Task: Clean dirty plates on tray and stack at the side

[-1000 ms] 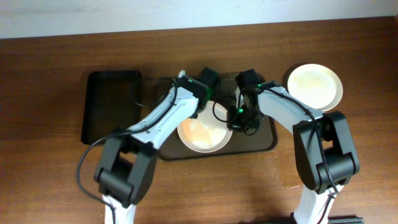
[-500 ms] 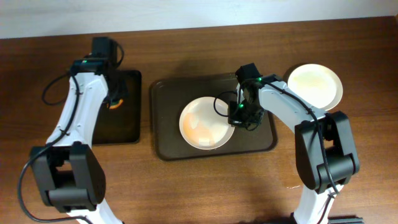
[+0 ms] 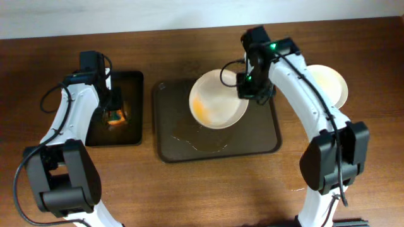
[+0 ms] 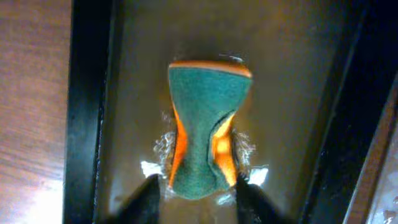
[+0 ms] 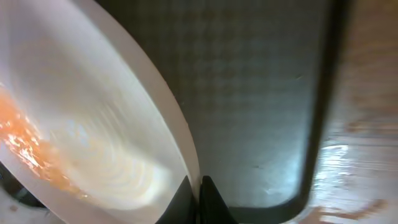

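My right gripper (image 3: 247, 88) is shut on the right rim of a dirty white plate (image 3: 218, 99) with orange smears, held tilted above the back of the brown tray (image 3: 265, 142). In the right wrist view the fingers (image 5: 198, 186) pinch the plate's rim (image 5: 174, 124) over the tray floor. A green and orange sponge (image 3: 115, 115) lies in the black tray (image 3: 129, 135) on the left. In the left wrist view my left gripper (image 4: 198, 186) straddles the near end of the wet, pinched sponge (image 4: 208, 127), with a small gap on the left side. A clean plate (image 3: 328, 85) sits on the table at the right.
A wet streak (image 3: 202, 142) lies on the brown tray floor where the plate was. Foam and water surround the sponge in the black tray (image 4: 93, 124). Bare wooden table lies in front of both trays.
My left arm swung from the plate to the black tray with the sponge and lowered it there. My right gripper lifted and tilted the dirty plate toward the tray's back.
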### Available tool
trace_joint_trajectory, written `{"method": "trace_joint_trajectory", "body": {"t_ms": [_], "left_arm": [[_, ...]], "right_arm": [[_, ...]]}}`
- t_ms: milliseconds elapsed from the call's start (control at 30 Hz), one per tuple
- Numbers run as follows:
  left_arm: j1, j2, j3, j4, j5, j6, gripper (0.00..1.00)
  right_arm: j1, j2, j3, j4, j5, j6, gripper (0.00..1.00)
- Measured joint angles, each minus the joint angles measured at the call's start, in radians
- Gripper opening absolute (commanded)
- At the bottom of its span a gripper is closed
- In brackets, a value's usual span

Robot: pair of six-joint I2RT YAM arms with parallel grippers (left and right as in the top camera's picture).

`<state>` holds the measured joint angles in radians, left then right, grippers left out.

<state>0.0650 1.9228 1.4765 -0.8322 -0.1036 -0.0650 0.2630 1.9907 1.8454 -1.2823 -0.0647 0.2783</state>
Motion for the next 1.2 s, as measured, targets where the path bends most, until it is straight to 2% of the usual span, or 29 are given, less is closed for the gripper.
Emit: {"method": "trace_joint_trajectory", "body": {"t_ms": [67,100,133,167,400,600,1033,1200], "left_arm": [[0.0,0.003,0.0,0.01,0.0,0.002,0.61],[0.0,0.01,0.0,0.011,0.0,0.002,0.7],[0.0,0.019,0.0,0.011,0.001,0.005,0.82],[0.0,0.03,0.0,0.011,0.001,0.002,1.0],[0.0,0.076,-0.001,0.012,0.003,0.009,1.0],[0.0,0.077,-0.001,0.014,0.003,0.009,1.0],[0.0,0.077,-0.001,0.014,0.003,0.009,1.0],[0.0,0.077,-0.001,0.014,0.003,0.009,1.0]], "right_arm": [[0.008,0.0,0.075,-0.061,0.1,-0.007,0.04],[0.016,0.0,0.094,-0.079,0.143,-0.011,0.04],[0.029,0.0,0.104,-0.09,0.181,-0.013,0.04],[0.045,0.0,0.109,-0.099,0.215,-0.014,0.04],[0.239,0.0,0.112,-0.128,0.425,-0.02,0.04],[0.379,0.0,0.112,-0.159,0.719,-0.021,0.04],[0.54,0.0,0.112,-0.179,1.246,-0.025,0.04],[0.581,0.0,0.113,-0.176,1.336,-0.024,0.04]]}}
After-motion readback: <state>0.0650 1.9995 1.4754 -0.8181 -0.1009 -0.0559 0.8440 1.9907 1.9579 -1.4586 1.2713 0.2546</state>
